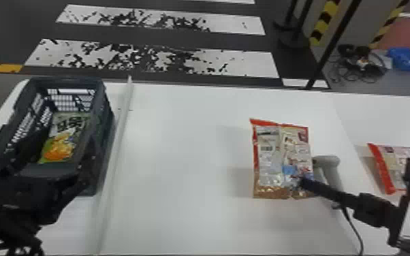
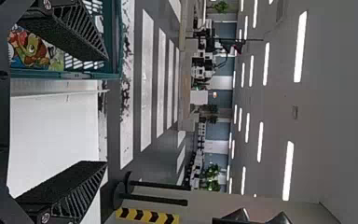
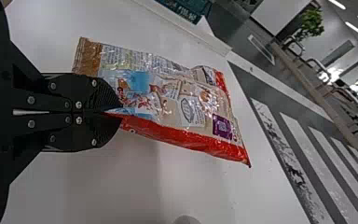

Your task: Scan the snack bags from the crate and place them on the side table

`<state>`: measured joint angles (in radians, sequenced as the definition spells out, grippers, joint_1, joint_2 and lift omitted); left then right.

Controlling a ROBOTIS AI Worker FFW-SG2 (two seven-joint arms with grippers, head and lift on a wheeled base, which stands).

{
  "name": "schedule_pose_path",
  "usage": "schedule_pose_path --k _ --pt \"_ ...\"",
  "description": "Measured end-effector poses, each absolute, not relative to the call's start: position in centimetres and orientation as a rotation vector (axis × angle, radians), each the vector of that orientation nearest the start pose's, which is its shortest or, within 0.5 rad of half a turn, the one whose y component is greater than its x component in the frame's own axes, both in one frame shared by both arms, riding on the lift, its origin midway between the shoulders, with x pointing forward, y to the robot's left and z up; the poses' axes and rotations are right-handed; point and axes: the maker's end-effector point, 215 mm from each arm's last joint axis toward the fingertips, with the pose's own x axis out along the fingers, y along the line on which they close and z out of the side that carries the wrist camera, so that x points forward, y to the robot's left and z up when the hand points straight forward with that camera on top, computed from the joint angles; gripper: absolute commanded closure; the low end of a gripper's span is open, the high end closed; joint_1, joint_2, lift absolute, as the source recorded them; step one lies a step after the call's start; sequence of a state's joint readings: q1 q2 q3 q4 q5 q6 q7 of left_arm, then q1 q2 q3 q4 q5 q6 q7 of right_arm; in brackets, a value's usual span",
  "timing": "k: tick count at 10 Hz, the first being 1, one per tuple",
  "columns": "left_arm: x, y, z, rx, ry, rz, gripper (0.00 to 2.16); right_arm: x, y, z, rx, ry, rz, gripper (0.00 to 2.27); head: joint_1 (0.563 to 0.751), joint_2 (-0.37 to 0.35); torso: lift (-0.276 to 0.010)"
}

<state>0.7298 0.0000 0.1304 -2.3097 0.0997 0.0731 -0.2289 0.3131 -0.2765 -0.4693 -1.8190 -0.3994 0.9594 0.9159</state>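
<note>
The left tool (image 1: 68, 140) is over the near end of the dark plastic crate (image 1: 65, 79), its two fingers spread wide apart. In the head view, a green snack bag (image 1: 65, 139) with orange and yellow print lies inside the crate, just ahead of that tool. The left wrist view shows colourful packaging (image 2: 31, 47) with a cartoon figure in the crate, beside one finger; whether it is that same bag, I can't tell.

The right tool (image 1: 301, 182) is pressed together on the edge of a red-trimmed snack bag (image 1: 281, 153), pinching it at the red seam. Most of this bag spreads forward and to the left of the tool, above the white counter (image 1: 180, 153), its printed panel and barcode turned up toward the head camera. Just beside the bag, ahead and to the right of the tool's tip, is a pale grey scanner (image 1: 330, 161).

Farther to the right of the tool's tip, a second red-trimmed bag (image 1: 401, 163) lies flat on the side counter (image 1: 384, 119). Well beyond the right tool, a blue bin (image 1: 405, 58) sits on the floor; its contents are too small to make out.
</note>
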Motion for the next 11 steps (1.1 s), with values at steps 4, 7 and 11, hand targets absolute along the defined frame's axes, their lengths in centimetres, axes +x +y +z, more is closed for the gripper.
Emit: schedule_pose_path --k 4,7,11 --pt "38.3 24.0 -30.3 -0.022 0.049 -0.133 0.08 40.5 -42.9 -41.3 0.617 0.45 0.233 2.14 0.695 -0.251 -0.094" --pt "38.2 23.8 -30.3 -0.024 0.05 -0.137 0.08 42.4 -52.6 -40.5 0.645 0.312 -0.029 2.13 0.695 -0.35 -0.094" --pt "38.2 23.9 -30.1 -0.022 0.043 -0.135 0.08 42.3 -64.0 -42.8 0.63 0.169 -0.339 2.05 0.695 -0.35 -0.094"
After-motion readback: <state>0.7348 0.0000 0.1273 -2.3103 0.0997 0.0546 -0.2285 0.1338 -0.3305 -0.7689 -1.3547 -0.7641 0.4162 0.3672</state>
